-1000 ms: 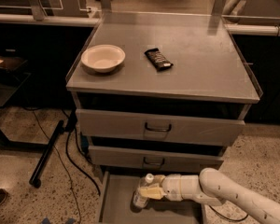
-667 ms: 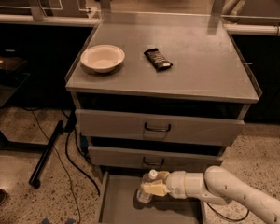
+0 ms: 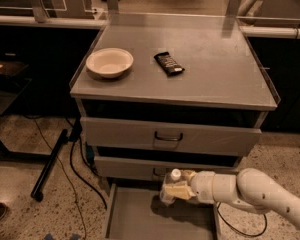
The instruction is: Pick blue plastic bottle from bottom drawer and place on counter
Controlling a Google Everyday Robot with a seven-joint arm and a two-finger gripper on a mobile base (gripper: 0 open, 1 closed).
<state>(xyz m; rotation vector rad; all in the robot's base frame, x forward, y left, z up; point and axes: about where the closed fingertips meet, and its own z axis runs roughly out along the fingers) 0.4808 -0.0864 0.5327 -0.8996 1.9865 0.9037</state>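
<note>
The blue plastic bottle (image 3: 169, 189), clear with a white cap, is upright in my gripper (image 3: 178, 186), which is shut on its body. The bottle hangs a little above the floor of the open bottom drawer (image 3: 135, 218), near the drawer's back, just in front of the middle drawer. My white arm (image 3: 250, 191) reaches in from the lower right. The counter (image 3: 215, 64) is the flat grey top of the cabinet above.
A cream bowl (image 3: 109, 62) and a dark snack bar (image 3: 169, 63) lie on the counter's left and middle. Two closed drawers with loop handles (image 3: 168, 136) stand above the open one. Black cables (image 3: 65, 169) and a dark stand leg (image 3: 49, 164) lie on the floor at left.
The gripper has lifted the bottle upward and slightly to the right, from the drawer floor toward the middle drawer's front. The arm has risen with it.
</note>
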